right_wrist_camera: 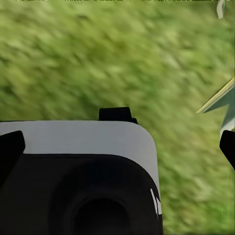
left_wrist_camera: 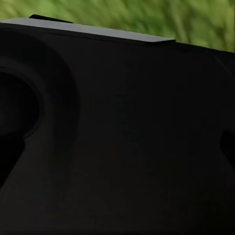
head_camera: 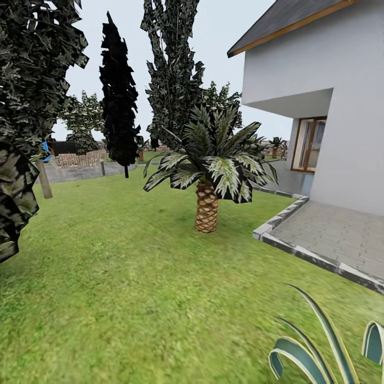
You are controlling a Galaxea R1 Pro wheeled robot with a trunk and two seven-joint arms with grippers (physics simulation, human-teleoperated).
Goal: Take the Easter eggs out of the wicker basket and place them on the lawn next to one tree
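The lawn (head_camera: pixel 133 277) of mottled green grass spreads ahead of me. At its left edge stands a tree with a thin pale trunk (head_camera: pixel 45 178) and a dark green mottled crown (head_camera: pixel 32 58). The Easter eggs and the wicker basket are out of view. In the right wrist view my right gripper (right_wrist_camera: pixel 117 149) is open, its dark fingertips (right_wrist_camera: pixel 10 152) wide apart over blurred grass and a white-and-black part of my own body. In the left wrist view my left gripper (left_wrist_camera: pixel 117 152) also stands open, its fingers faint against my dark body.
A short palm with a scaly trunk (head_camera: pixel 207 210) stands mid-lawn. Behind it are an all-black columnar tree (head_camera: pixel 118 101) and a tall mottled tree (head_camera: pixel 170 69). A white house (head_camera: pixel 320 80) with a paved patio (head_camera: pixel 330 234) and stone kerb lies to the right. Striped leaves (head_camera: pixel 320 346) are near, at lower right.
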